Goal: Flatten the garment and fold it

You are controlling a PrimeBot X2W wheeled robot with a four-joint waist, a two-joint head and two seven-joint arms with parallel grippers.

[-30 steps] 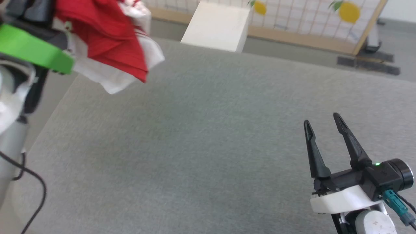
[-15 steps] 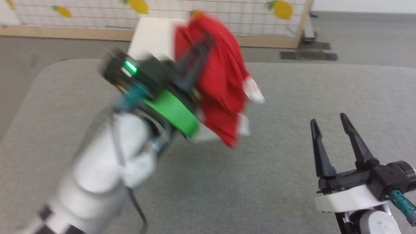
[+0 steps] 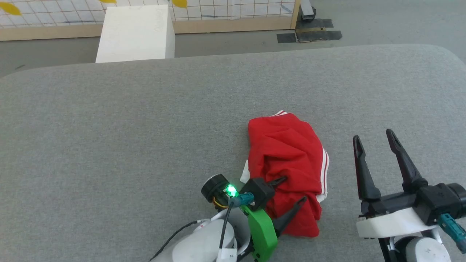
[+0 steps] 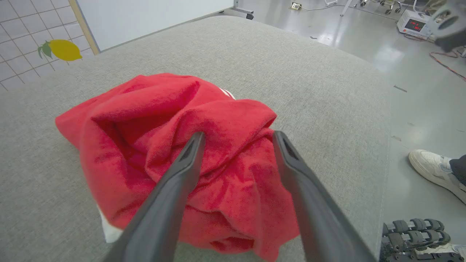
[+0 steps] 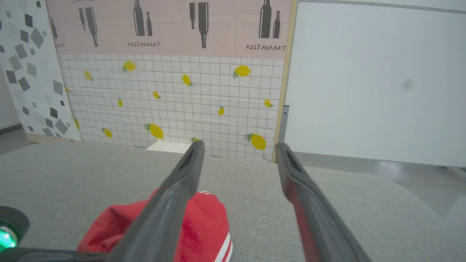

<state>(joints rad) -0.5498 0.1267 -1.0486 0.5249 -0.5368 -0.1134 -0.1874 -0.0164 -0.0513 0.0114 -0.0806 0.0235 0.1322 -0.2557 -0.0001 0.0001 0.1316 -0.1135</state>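
1. The shirt lies in a crumpled wad on the grey table, near the front edge and right of centre, between the two grippers. Striped trim shows along its right side. I can't tell whether that is a sleeve or a hem.
2. The left gripper has its fingers spread wide, with the tips over the near-left part of the wad, and it pinches nothing. The right gripper is also wide and empty, just right of the shirt and not touching it.
3. My read is that the step in hand is the start of flattening, with no fold possible yet.
4. Don't grab the middle bunch, since that likely lifts the whole wad.
5. Take one outer layer at an edge. The striped trim is the easiest target for the right gripper, and the left gripper should take the opposite side.
6. Pinch shallow with the tips low to the table, then pull the two sides apart slowly.
7. Drag toward the table's middle, because the wad sits close to the front edge and could slide off.
8. The fabric looks soft and clingy, so expect hidden layers and re-grip if two come up together.
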